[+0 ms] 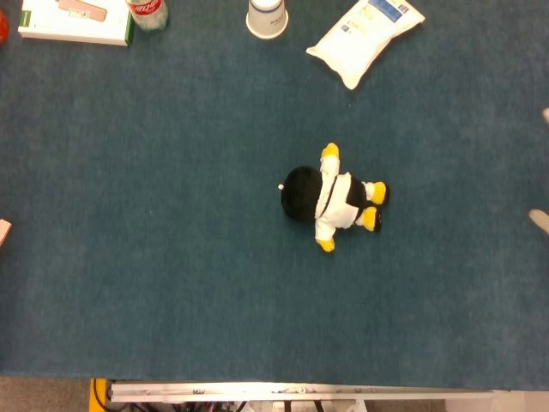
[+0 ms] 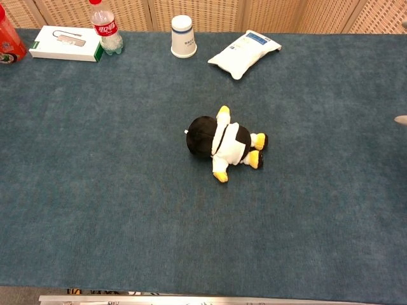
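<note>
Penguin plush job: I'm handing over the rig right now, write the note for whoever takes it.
Right hand: only fingertips show at the right frame edge, apart from everything; state unclear. Left hand: not in view.
Penguin plush lies on its front mid-table on the blue cloth, head toward the left, no longer in my hand.
At the far edge: paper cup, white pouch, cola bottle, white box.
Done: plush set down. Left: nothing in hand.

Camera arrangement: two of my own views over one table.

My head view looks straight down on the blue table (image 1: 154,257); my chest view sits lower, facing forward at a slant. Both share the plush penguin (image 1: 333,197) and the paper cup (image 2: 183,37).
</note>
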{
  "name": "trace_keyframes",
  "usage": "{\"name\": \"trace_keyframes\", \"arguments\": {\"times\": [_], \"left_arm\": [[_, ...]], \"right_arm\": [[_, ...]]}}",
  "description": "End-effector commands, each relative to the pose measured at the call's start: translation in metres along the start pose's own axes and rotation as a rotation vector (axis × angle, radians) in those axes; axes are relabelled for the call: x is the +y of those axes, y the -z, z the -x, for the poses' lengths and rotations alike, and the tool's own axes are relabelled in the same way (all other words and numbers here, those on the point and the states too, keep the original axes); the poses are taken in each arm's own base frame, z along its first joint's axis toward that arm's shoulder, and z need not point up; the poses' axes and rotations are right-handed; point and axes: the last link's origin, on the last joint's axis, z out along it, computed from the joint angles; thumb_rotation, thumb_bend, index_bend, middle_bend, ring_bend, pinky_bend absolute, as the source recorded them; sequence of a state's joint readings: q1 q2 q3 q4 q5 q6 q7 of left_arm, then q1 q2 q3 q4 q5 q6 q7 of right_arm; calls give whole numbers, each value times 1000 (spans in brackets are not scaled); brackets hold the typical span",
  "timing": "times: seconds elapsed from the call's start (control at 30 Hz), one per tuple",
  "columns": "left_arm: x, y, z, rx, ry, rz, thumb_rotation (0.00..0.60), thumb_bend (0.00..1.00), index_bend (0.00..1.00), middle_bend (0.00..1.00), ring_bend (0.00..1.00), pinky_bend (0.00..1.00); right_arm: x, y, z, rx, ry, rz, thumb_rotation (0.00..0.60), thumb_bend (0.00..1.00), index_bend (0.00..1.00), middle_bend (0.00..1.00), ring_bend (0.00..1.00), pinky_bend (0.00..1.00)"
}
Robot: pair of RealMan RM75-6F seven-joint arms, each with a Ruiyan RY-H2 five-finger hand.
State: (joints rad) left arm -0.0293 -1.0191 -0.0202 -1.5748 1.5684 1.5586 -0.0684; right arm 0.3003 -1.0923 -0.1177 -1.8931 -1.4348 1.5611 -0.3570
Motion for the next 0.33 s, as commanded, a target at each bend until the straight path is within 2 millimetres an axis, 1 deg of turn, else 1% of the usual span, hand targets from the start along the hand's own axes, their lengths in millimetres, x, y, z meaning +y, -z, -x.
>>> {"name": "trace_keyframes", "arguments": {"times": [0.03,0.17,0.33], "left_arm": [[0,0,0,-1,-2,-1,600,341,196,237,189,140],[1,-1,0,-9,-1,1,600,341,196,237,189,140],[0,-1,1,-22,-8,-1,600,341,196,237,189,140]], "right_arm": [[7,14,-1,-3,-14,17,532,0,0,0,0,0],[11,22,1,-13,-16,30,530,0,0,0,0,0],[9,24,1,-19,-31,25,530,0,0,0,0,0]]}}
